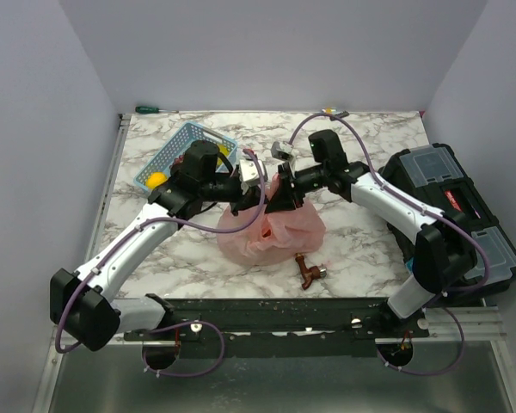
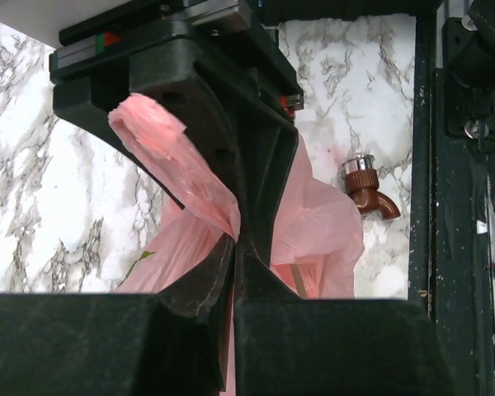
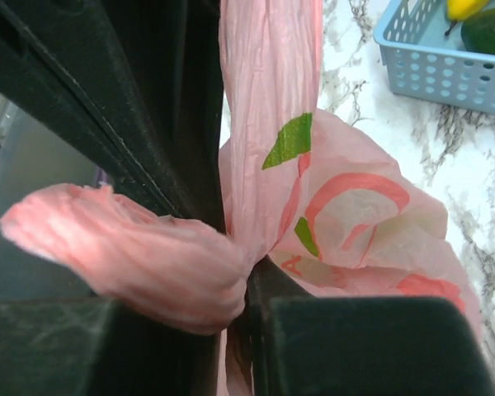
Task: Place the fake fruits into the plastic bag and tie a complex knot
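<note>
Pink, thin, crinkly translucent plastic bag (image 1: 275, 234) sits mid-way on the marbled table (image 1: 354, 251), between the arms: light, soft, slippery film. Both left gripper (image 2: 235, 241) and right gripper (image 3: 246, 276) pinch its twisted handles. Bunched handles near the neck look the safest hold.

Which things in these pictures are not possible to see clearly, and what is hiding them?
- Contents of the plastic bag: top view, the pink film and both arms' jaws cover them.
- Knot state: wrist views, the shut jaws hide where the handle runs.
- Number of fruits in the basket: right wrist view cuts it at the edge; top view, left arm hides part.
</note>
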Controlling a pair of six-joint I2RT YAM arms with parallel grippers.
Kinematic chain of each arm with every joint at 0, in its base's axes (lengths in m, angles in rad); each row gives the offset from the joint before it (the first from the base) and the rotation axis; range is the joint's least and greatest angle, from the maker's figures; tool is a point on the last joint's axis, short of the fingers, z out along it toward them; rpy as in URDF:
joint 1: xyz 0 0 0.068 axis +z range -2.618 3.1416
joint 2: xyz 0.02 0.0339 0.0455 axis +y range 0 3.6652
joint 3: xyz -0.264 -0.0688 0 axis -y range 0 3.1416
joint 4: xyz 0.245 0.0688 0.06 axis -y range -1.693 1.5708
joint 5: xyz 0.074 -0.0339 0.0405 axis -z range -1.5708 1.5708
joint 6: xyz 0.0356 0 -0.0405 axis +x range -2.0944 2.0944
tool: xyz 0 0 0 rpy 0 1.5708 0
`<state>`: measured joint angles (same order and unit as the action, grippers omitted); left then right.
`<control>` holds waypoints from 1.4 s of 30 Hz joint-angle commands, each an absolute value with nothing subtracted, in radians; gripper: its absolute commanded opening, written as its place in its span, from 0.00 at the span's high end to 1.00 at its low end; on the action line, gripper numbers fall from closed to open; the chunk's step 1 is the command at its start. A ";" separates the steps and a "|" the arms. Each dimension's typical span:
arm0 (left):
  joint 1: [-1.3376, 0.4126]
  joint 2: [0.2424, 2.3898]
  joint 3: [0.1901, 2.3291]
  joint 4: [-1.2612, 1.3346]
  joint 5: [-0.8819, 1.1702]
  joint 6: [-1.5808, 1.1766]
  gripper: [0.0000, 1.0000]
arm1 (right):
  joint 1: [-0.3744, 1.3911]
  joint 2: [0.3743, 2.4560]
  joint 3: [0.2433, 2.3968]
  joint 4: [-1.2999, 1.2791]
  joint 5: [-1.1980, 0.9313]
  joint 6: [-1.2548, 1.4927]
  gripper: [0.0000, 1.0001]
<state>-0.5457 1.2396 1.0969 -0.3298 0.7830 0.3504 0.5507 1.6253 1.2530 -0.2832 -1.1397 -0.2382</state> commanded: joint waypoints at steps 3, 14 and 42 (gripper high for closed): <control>-0.501 1.192 1.216 -0.506 0.832 0.341 0.71 | 0.558 1.622 1.261 -0.259 -1.116 -0.237 0.98; -0.257 1.156 1.354 -0.772 0.906 0.487 0.35 | 0.558 1.589 1.229 -0.242 -1.126 -0.297 0.99; -0.247 1.191 1.367 -0.890 0.988 0.770 0.68 | 0.558 1.555 1.203 -0.278 -1.111 -0.370 0.99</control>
<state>-0.2543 1.1778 1.3758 -0.9188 0.9363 0.7662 0.5510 1.5879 1.2179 -0.2649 -1.1007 -0.3538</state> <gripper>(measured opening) 0.324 0.012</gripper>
